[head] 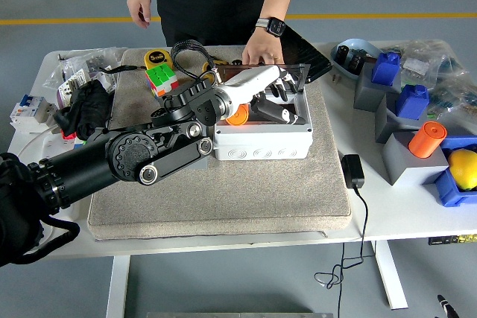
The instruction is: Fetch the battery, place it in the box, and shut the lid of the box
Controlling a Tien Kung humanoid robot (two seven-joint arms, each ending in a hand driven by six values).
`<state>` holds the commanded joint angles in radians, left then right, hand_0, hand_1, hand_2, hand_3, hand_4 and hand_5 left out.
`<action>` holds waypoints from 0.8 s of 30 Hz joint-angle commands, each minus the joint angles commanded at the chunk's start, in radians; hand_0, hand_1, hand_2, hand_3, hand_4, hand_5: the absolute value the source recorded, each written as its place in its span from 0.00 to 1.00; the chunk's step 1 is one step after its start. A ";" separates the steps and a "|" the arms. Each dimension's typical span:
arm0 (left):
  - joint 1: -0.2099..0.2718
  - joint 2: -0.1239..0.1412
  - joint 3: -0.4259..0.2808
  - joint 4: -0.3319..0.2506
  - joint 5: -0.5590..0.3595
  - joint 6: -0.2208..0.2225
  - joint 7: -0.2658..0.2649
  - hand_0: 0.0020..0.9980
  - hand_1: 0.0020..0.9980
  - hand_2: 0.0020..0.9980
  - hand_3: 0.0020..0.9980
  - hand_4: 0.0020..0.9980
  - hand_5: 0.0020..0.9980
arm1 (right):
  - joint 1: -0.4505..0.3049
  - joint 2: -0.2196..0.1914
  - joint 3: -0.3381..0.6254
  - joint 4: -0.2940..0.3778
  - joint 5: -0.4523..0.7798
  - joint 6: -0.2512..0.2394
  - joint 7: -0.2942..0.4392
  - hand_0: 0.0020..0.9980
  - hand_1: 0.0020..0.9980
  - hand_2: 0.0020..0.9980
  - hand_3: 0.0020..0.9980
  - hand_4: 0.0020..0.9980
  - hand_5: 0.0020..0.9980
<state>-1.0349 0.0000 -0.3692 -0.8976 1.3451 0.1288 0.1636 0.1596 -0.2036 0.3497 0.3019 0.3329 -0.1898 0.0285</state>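
The left hand hangs over the open grey box, its fingers loosely spread and holding nothing — the orange battery lies inside the box at its left end. A person's hand rests on the raised lid. The box sits on one beige mat on a white worktop over grey floor — two orange cylinders in all, counting the one at the right.

A smooth pale plastic box sits on a rough beige cloth mat, its lid clear.
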 joint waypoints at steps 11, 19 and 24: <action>0.093 0.000 -0.168 -0.174 0.046 -0.021 0.023 0.36 0.54 0.50 0.56 1.00 0.40 | -0.003 0.002 0.011 -0.001 -0.005 0.000 0.000 0.73 0.67 0.65 0.59 1.00 0.62; 0.217 0.060 -0.284 -0.299 0.066 -0.005 0.016 0.34 0.53 0.55 0.56 0.88 0.17 | -0.008 0.003 0.026 0.000 -0.014 0.003 0.002 0.73 0.67 0.65 0.59 1.00 0.62; 0.303 0.137 -0.349 -0.373 0.106 -0.003 0.018 0.43 0.59 0.59 0.58 0.84 0.10 | -0.011 0.004 0.039 0.001 -0.017 0.005 0.003 0.73 0.67 0.65 0.59 1.00 0.62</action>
<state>-0.7318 0.1368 -0.7186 -1.2703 1.4512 0.1261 0.1811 0.1488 -0.1995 0.3887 0.3030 0.3158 -0.1848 0.0320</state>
